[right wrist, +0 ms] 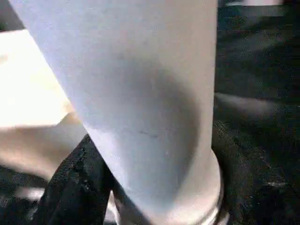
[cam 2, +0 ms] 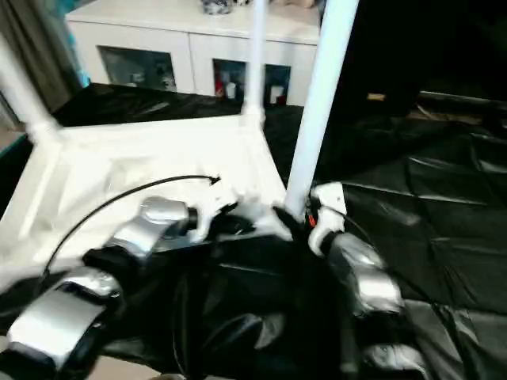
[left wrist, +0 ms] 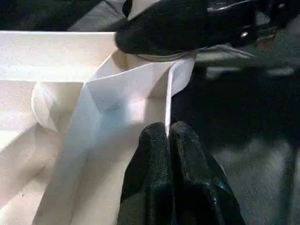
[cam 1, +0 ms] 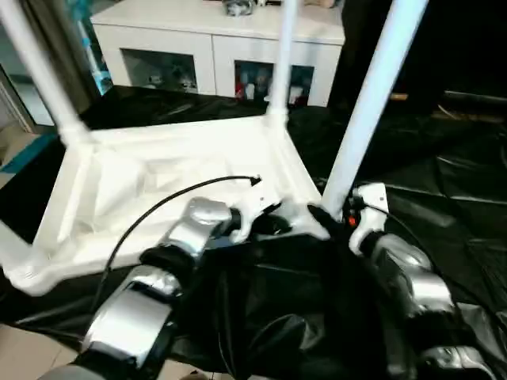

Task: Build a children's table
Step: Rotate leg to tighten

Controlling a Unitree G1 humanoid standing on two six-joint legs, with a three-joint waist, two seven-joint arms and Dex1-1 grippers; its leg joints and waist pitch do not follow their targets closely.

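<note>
- Pressed together, the jaws of the left gripper point(left wrist: 168, 154) pinch the thin rim wall of the small white plastic children's table point(cam 1: 158, 190), close to its near right corner; the left wrist view shows the two black fingers point(left wrist: 150, 164) closed on that upright edge.
- Right gripper point(cam 1: 337, 220) sits at the foot of the nearest long white tubular leg point(cam 1: 372, 103), with one black finger point(right wrist: 77, 187) against the tube just above its corner socket. The jaws stand fairly wide, about the tube's width, but I cannot tell whether they clamp it or merely bracket it.
- Upside down on the large black-covered work table point(cam 1: 444, 182) lies the children's table, ribbed underside facing up and legs pointing upward.
- Done, as far as can be seen: the nearest leg stands in the near right socket, a second leg point(cam 1: 281, 55) rises from the far right corner, and a third leg point(cam 1: 40, 71) rises from the far left corner.
- A fourth white tube point(cam 1: 12, 245) leaves the near left corner toward the picture's edge; whether it is fully seated is not clear.
- My judgement is that assembly is late: what remains is pressing the nearest leg home, checking the near left one, then turning the table onto its feet.
- Behind the work table stands a white cabinet point(cam 1: 214, 47) with glass-fronted compartments.
</note>
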